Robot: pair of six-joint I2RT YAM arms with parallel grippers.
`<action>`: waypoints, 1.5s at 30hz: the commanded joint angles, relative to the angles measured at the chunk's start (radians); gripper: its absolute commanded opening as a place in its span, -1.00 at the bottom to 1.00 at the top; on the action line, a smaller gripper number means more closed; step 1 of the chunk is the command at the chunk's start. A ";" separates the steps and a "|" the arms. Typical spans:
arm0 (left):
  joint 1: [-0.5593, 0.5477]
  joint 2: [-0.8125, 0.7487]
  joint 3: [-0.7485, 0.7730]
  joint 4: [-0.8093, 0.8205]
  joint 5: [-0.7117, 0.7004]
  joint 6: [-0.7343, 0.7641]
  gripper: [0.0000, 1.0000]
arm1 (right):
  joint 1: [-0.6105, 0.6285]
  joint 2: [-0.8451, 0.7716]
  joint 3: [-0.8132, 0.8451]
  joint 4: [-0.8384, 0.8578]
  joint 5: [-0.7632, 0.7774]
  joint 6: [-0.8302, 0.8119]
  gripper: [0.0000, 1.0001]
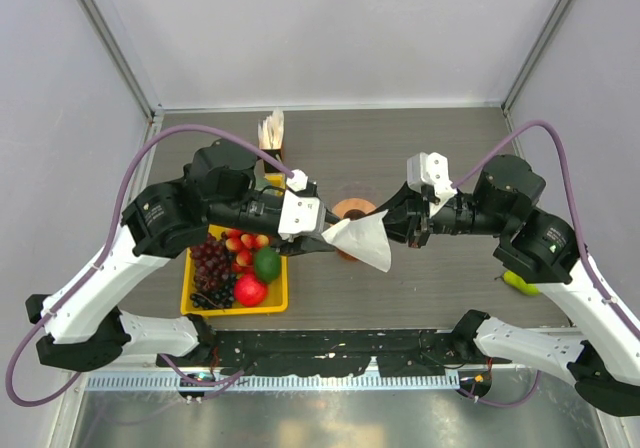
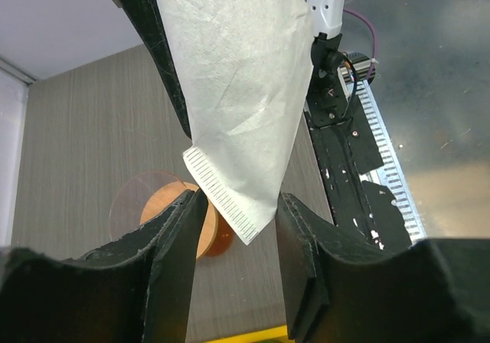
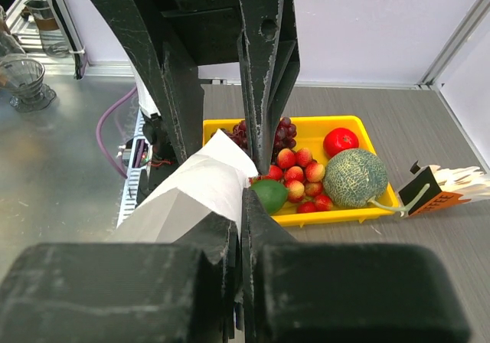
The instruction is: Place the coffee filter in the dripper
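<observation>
Right fingers (image 3: pixel 269 240) are pressed together with no gap, pinching one edge of the coffee filter (image 3: pixel 200 191). They alone carry it.

Left fingers (image 2: pixel 173 243) are about half open and straddle the filter's lower seamed corner. There's daylight on both sides, tighter on one side, so no grip.

Filter (image 1: pixel 362 240) hangs in the air between the two arms, high above the dripper (image 1: pixel 352 209) and covering its near side. It's folded flat, not opened into a cone.

Step, my read: mid-air regrasp or opening, ahead of seating. Nothing is in the dripper yet.

Next move needs:
- left fingers to pinch the seam corner without creasing or tearing the paper
- the plies pulled apart so the cone opens
- the tip centred over the dripper's hole before lowering; the paper is light and likely to swing or spring

View differences:
- Top view is the only one giving filter-over-dripper alignment. It also shows the yellow tray (image 1: pixel 196 306) of fruit left of the dripper and the upright paper bundle (image 1: pixel 272 131) beyond it on the counter (image 1: pixel 440 138). Finger gaps are unreadable there.
- Left wrist shows the gaps around the corner, plus the dripper's orange collar (image 2: pixel 167 199) below.
- Right wrist confirms the pinch. No dripper in it.
</observation>
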 commanded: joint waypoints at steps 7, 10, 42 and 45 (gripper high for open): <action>-0.004 -0.017 0.011 0.024 0.037 -0.022 -0.36 | -0.001 -0.004 0.006 0.045 -0.017 0.010 -0.90; -0.004 -0.022 -0.001 0.025 0.045 -0.038 -0.38 | -0.001 -0.005 0.005 0.045 -0.020 0.008 -0.90; 0.357 -0.139 -0.224 0.654 -0.323 -0.673 0.58 | -0.344 0.077 0.067 0.103 0.667 0.712 -0.90; 0.294 -0.093 -0.202 0.699 -0.329 -0.685 0.58 | -0.349 0.091 0.092 0.104 0.727 0.754 -0.90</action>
